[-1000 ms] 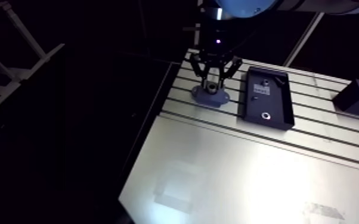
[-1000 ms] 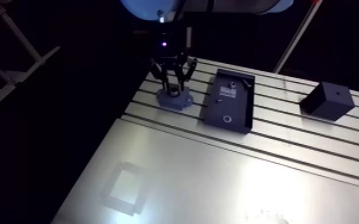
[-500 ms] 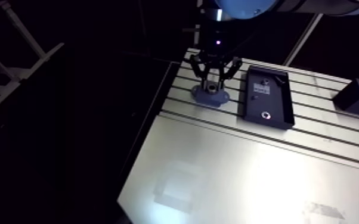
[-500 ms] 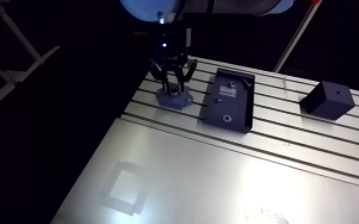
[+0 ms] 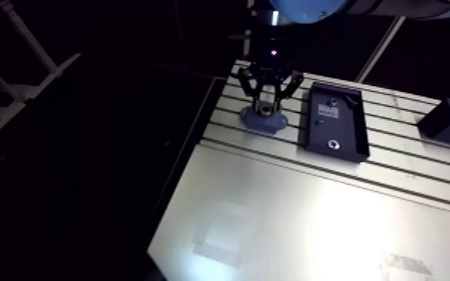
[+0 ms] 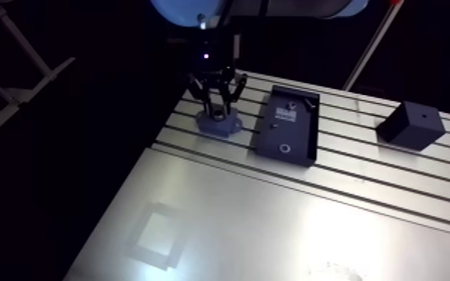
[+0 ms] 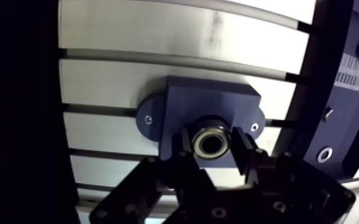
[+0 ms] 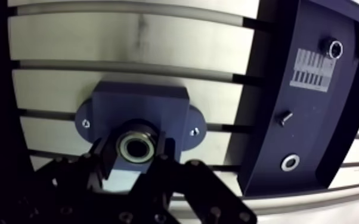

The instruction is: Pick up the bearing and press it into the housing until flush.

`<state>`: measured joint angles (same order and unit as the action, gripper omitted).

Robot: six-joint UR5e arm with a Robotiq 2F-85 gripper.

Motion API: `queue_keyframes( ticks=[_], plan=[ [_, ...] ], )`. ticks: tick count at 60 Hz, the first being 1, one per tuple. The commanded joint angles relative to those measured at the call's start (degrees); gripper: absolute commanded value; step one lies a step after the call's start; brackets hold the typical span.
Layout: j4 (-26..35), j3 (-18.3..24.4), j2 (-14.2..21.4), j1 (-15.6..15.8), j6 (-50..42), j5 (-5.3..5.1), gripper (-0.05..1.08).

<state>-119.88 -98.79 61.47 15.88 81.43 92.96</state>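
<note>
Wrist view: bearing point(image 7: 211, 143) clamped in pincer point(image 7: 213, 146), bore axis upright, seemingly in housing point(image 7: 212, 101).

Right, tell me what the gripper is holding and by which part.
The bearing, pinched by the gripper with its two fingers on opposite sides of the outer ring, at the housing. Whether it is seated flush cannot be told.

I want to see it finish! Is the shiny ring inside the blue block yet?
Done: the bearing is picked up, clamped in the gripper. In hand: it is held right at the middle of the housing. Left: pressing it down until flush; whether it has gone in at all cannot be told.
</note>
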Motion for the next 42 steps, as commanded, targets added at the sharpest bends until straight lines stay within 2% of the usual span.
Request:
queue_keyframes(
  ticks=[1,42],
  plan=[
    [-0.8,0.0,0.0,0.0,0.1,-0.02,0.64],
    [-0.8,0.0,-0.5,-0.1,0.1,-0.11,0.64]
  ],
)
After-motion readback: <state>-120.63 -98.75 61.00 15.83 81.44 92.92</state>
